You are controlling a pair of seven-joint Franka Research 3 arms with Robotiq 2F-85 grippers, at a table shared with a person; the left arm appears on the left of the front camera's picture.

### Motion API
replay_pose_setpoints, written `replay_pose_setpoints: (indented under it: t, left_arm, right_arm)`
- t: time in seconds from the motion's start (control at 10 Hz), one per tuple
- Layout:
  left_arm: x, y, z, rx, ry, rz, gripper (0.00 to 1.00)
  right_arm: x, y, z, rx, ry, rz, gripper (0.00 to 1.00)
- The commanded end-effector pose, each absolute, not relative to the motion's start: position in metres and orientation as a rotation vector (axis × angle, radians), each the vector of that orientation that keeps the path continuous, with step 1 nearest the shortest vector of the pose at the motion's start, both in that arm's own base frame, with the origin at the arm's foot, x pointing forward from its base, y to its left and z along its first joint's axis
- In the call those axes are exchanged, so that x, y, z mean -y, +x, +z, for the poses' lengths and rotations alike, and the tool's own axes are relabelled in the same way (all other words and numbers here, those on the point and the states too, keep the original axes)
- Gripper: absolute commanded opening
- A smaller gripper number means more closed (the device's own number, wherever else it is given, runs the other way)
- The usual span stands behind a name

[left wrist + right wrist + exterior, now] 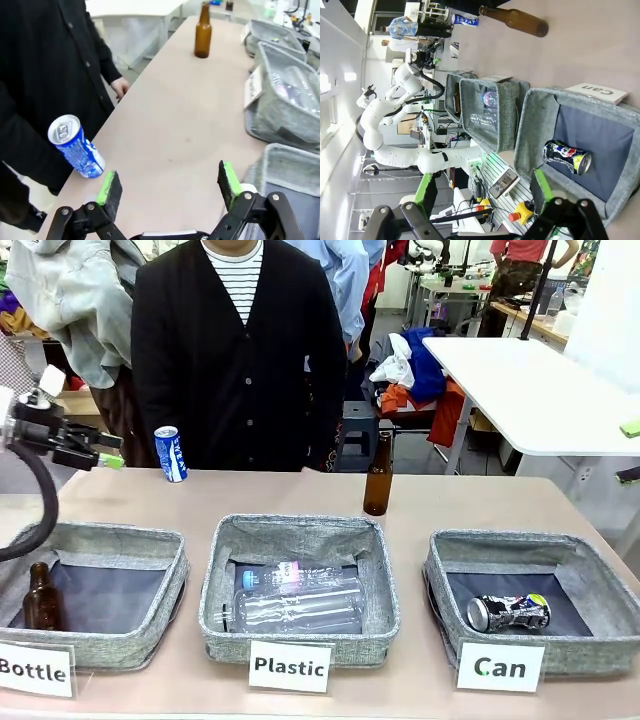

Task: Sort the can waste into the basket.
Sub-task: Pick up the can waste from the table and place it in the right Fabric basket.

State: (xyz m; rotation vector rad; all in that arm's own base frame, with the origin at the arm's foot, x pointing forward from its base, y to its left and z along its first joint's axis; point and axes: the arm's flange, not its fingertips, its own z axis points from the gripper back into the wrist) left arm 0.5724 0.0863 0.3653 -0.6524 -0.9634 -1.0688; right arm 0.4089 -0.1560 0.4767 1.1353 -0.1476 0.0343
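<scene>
Halfway there, by the look of it. Already in: the crushed can (508, 612), on its side on the dark floor of the basket (520, 540) at the right end of the desk (450, 505). Left to sort: the blue can (171, 453), standing at the desk's far edge toward the left, close in front of the person and well apart from that basket. Just beside it, not touching: the left hand (108, 451), jaws wide, holding nothing. Pointed toward the basket from the robot's side: the right hand (482, 189), likewise wide and bare. Also left to sort: the bottle (377, 475) standing mid-desk. Hard to make out: the print on either can, too small or blurred. Cut off at the front view's left edge: most of the left arm. Hidden behind the near wall: a strip of the basket's floor.
</scene>
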Motion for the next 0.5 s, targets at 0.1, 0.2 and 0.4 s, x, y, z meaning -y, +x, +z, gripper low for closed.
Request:
replay_pose_setpoints:
  t: [0.1, 0.2, 0.4]
  left_arm:
    - [-0.069, 0.608, 0.345, 0.982, -0.584, -0.939, 1.0]
    - [-0.066, 0.624, 0.338, 0.97, -0.544, -0.895, 1.0]
    - [-0.062, 0.644, 0.326, 0.946, -0.533, -0.853, 1.0]
  right_arm:
    - [0.158, 0.407, 0.479, 0.15, 1.13, 0.055, 1.0]
    - [0.158, 0.407, 0.479, 0.15, 1.13, 0.055, 1.0]
    - [0.158, 0.407, 0.479, 0.15, 1.13, 0.055, 1.0]
